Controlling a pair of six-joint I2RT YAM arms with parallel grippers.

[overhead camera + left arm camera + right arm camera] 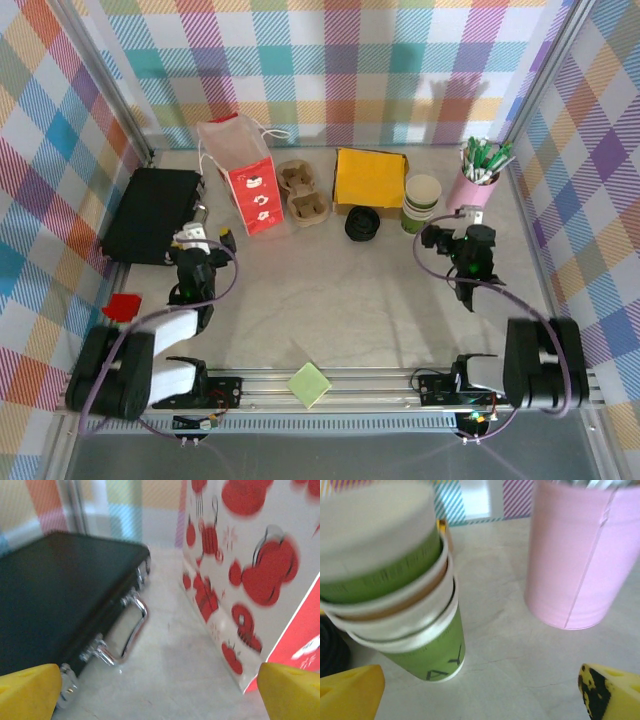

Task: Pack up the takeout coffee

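A pale, faintly veined tabletop (350, 290) is closed in on 3 sides by walls of pastel plaid cloth: a back wall (330, 60) at 12 o'clock, a left wall (45, 150) at 9 o'clock and a right wall (605, 180) at 3 o'clock. 2 slanting aluminium posts rise from the back corners, 1 at 10 o'clock (108, 85) and 1 at 2 o'clock (553, 70), and a silver aluminium rail (370, 385) runs along the near edge at 6 o'clock. The light is bright and even, with soft shadows on the back wall toward 1 o'clock.
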